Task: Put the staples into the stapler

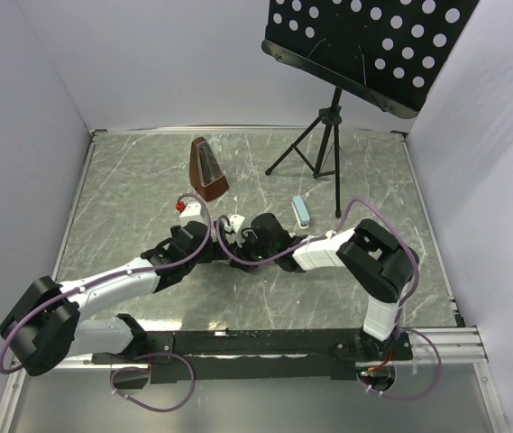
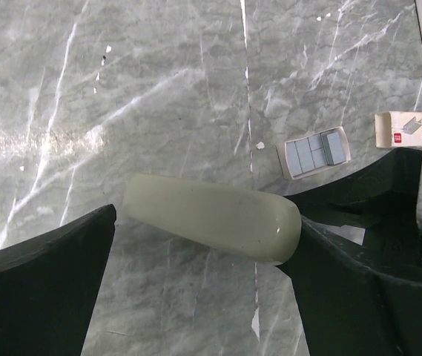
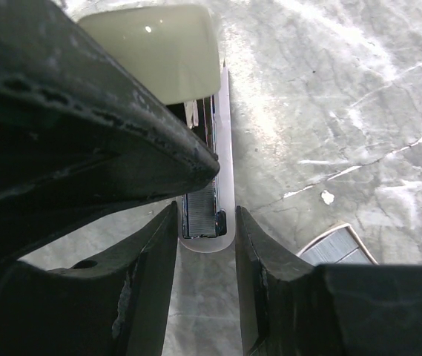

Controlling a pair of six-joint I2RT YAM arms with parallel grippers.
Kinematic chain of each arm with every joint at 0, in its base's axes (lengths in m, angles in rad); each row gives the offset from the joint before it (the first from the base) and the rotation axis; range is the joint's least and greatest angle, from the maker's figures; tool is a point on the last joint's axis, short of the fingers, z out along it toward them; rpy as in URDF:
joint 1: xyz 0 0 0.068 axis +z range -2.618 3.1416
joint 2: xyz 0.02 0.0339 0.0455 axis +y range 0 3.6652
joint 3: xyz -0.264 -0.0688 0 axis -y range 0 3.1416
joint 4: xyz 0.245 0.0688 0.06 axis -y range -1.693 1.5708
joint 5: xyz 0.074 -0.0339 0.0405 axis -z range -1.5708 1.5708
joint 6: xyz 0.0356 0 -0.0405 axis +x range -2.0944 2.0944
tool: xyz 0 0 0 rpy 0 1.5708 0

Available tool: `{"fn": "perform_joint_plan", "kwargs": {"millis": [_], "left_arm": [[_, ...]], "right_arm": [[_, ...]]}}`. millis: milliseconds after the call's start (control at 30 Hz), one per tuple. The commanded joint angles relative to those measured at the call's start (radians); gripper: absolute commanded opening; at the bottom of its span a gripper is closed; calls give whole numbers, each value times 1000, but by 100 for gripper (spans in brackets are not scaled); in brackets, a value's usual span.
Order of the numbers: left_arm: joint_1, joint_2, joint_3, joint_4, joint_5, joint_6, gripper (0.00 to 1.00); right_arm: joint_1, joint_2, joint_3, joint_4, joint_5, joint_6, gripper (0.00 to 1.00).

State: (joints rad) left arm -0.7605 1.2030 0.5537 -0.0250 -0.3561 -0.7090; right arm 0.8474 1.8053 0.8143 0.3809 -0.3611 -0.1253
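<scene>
The stapler [image 1: 229,223] lies mid-table with its cream lid [image 2: 211,219] swung open. My left gripper [image 2: 207,215] stands wide around the lid: the right finger [image 2: 359,282] touches its rounded end, and a thin gap shows at the left finger [image 2: 40,282]. My right gripper [image 3: 205,208] is closed on the stapler's white base [image 3: 207,243]. A strip of silvery staples [image 3: 202,211] lies in the open magazine. More staples sit in a small white-rimmed tray [image 2: 316,151], which also shows in the right wrist view [image 3: 340,248]. The cream box [image 2: 401,127] lies beside it.
A brown metronome [image 1: 208,169] stands behind the stapler. A small red-and-white object [image 1: 187,209] is near the left gripper [image 1: 206,237]. A light blue piece [image 1: 302,212] lies by the music stand's tripod [image 1: 324,144]. Both arms crowd the table's middle.
</scene>
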Motion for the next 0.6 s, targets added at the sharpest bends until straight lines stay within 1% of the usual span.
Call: {"fn": "perform_joint_plan", "kwargs": {"millis": [0, 100, 200, 333, 533, 567], "left_arm": [[-62, -37, 3, 56, 221, 20, 100], [-63, -37, -1, 57, 233, 9, 99], [-63, -43, -8, 69, 255, 49, 100], [-62, -77, -47, 100, 243, 176, 100], [-62, -141, -146, 220, 252, 359, 99], [-62, -148, -155, 237, 246, 364, 99]], "right_arm": [[13, 16, 28, 50, 5, 33, 1], [12, 14, 26, 53, 2, 36, 1], [10, 12, 25, 53, -12, 35, 1], [2, 8, 25, 49, -45, 21, 2], [-1, 3, 28, 30, -75, -5, 2], [-1, 3, 29, 29, -73, -5, 2]]}}
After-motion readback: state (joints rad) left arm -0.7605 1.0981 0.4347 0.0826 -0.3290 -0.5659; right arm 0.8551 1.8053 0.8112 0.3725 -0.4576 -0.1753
